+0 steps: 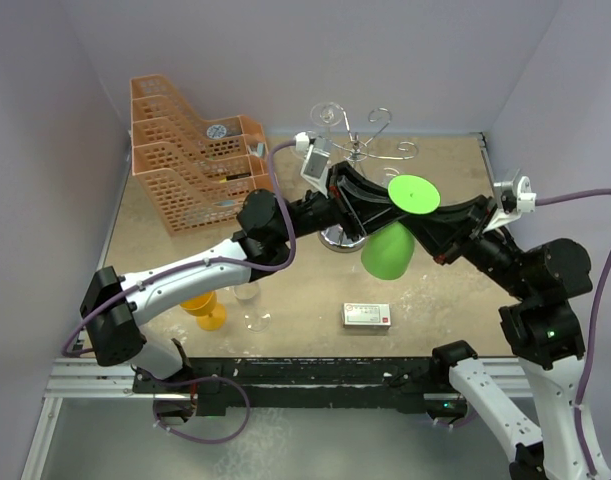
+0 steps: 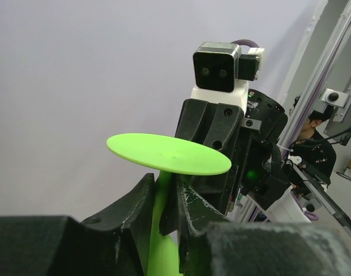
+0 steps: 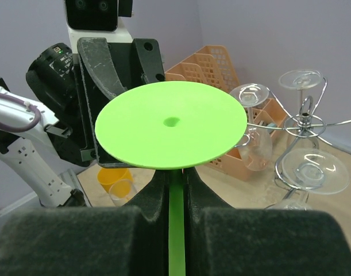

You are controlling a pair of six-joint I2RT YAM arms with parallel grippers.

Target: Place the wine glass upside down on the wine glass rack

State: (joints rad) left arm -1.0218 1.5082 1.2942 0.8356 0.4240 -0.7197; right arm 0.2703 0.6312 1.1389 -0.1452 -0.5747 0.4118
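On the near tabletop lies a small box, its print too small to read. Above it, the left fingers are opening and the right fingers clamp the stem of the inverted green wine glass. The right wrist view, unlike the left, shows clear glasses hanging on the wine glass rack behind.

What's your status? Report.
Left gripper opening, right gripper shut on stem of inverted green plastic wine glass. Chrome wire rack behind, glass not hung. Clear glasses hang there.

inverted green wine glass held by right gripper, left gripper releasing it — chrome rack just behind.
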